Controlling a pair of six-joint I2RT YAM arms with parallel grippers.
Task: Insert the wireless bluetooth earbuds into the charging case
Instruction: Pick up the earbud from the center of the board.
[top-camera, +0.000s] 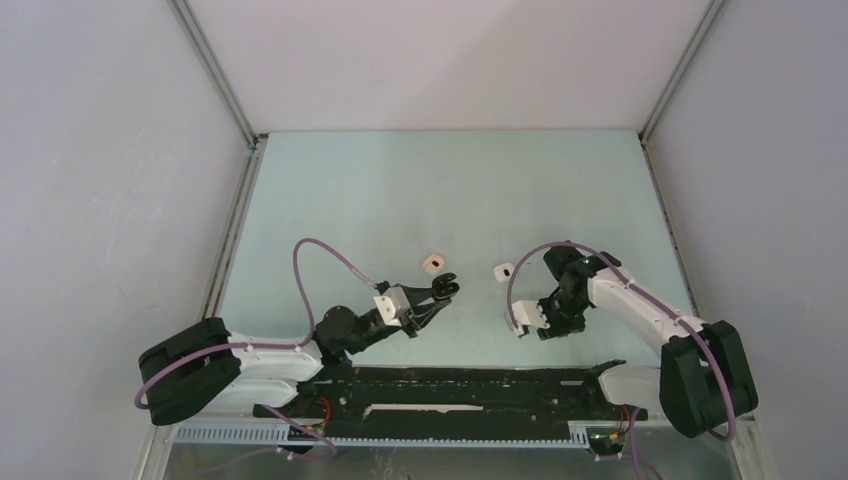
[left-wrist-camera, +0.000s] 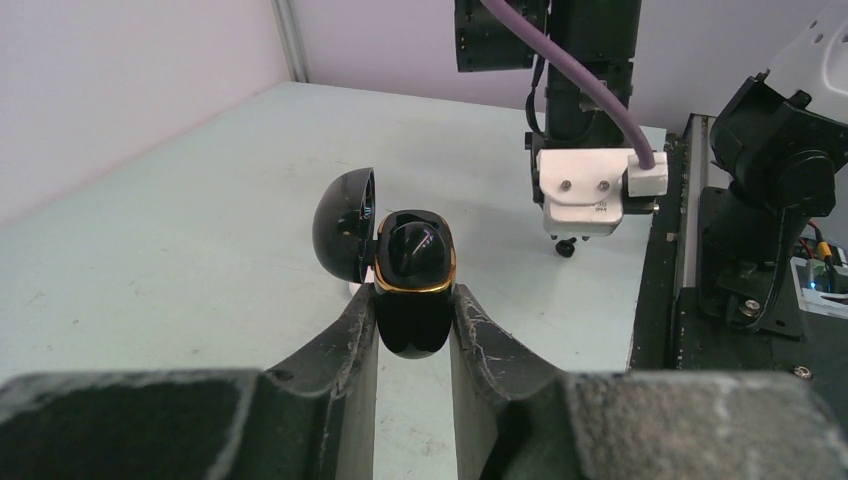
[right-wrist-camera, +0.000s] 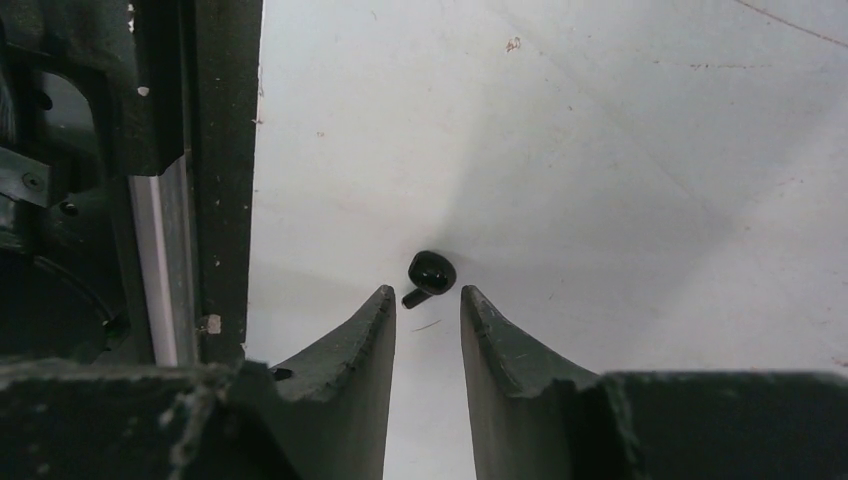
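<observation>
Right gripper (right-wrist-camera: 427, 293) is pointed down at the table (right-wrist-camera: 600, 150), jaws kept a little apart with nothing between them. One black earbud (right-wrist-camera: 432, 272) is laid flat just past the tips, its short stem slanted back toward one finger. Left gripper (left-wrist-camera: 413, 295) is pressed onto the black charging case (left-wrist-camera: 414, 265), with the lid (left-wrist-camera: 345, 225) swung open. A small white thing (top-camera: 432, 262) is seen near the case, and a second white thing (top-camera: 502, 271) near the right arm.
</observation>
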